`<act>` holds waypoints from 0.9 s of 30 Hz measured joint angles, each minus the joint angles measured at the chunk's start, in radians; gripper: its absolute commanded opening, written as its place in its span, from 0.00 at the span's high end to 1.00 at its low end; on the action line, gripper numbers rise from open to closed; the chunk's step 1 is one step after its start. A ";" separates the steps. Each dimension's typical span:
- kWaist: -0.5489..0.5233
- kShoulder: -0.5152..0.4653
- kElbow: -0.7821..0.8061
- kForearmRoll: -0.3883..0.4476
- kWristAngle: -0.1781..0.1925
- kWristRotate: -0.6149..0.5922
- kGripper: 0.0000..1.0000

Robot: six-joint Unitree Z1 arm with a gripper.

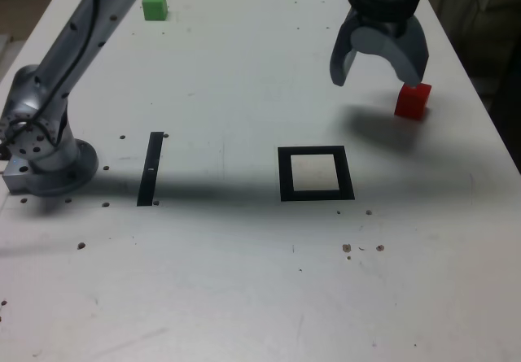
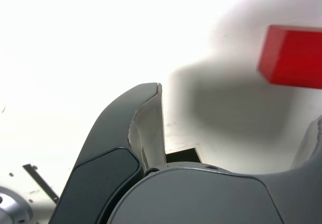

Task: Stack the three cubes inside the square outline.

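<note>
The square lies bare on the table, nothing stacked in it. The red cube sits outside it, beyond its upper right corner in the exterior view; the green cube is well apart, near the table's far edge. No yellow cube shows. So the stacking looks wholly undone, all three cubes left to place. The arm reaches across above the table, its gripper pointing down near the red cube, fingers spread wide, holding nothing.
</note>
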 measured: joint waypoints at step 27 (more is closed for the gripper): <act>0.004 0.239 -0.376 0.084 -0.007 0.037 0.02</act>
